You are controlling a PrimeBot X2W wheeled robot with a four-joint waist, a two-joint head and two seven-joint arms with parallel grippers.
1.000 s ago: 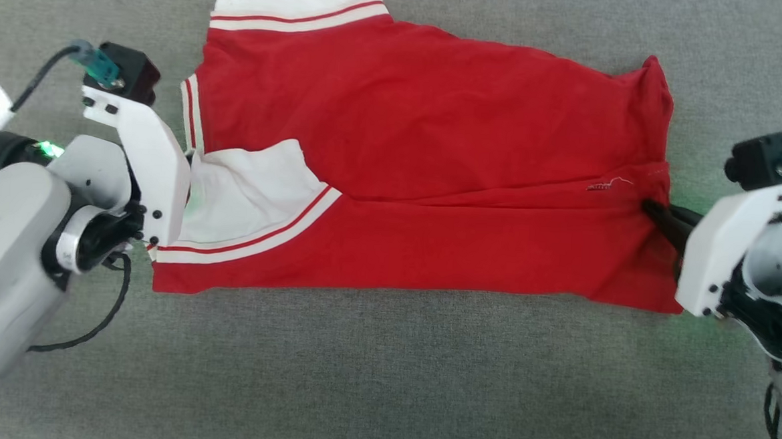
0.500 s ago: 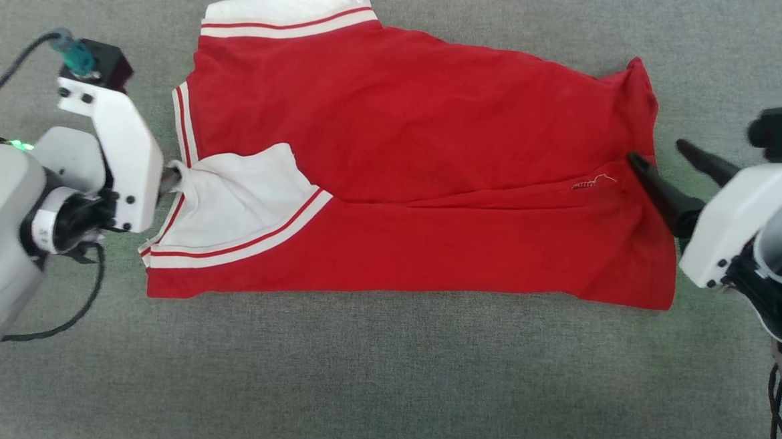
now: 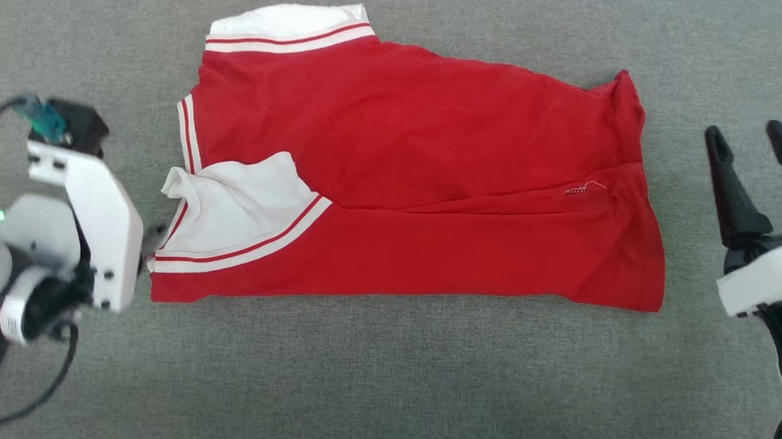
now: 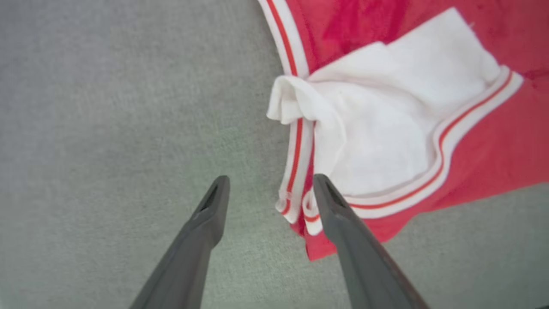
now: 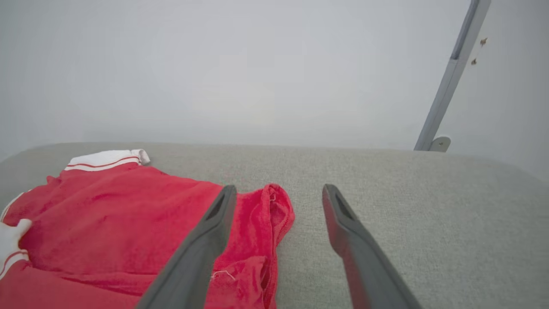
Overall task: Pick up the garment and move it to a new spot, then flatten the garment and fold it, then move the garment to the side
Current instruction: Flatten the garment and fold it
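Note:
The garment [image 3: 420, 181] is a red jersey with white sleeves and red-white striped trim. It lies folded lengthwise on the grey surface, one white sleeve [image 3: 238, 205] turned over its near-left part. My left gripper [image 4: 271, 182] is open just off the garment's left edge, its right finger beside the striped trim [image 4: 296, 171], holding nothing. In the head view its white housing [image 3: 96, 224] hides the fingers. My right gripper [image 3: 746, 141] stands open a little right of the garment's right hem [image 5: 274, 214], fingers pointing away from me, clear of the cloth.
Grey fabric surface [image 3: 382, 379] stretches all round the garment. In the right wrist view its far edge [image 5: 386, 150] meets a pale wall, with a slanted metal pole [image 5: 450, 77] at the far right.
Both grippers have opened and let go of the garment's ends. The left one drew back to the lower left, the right one pulled off to the right. The garment has settled flat.

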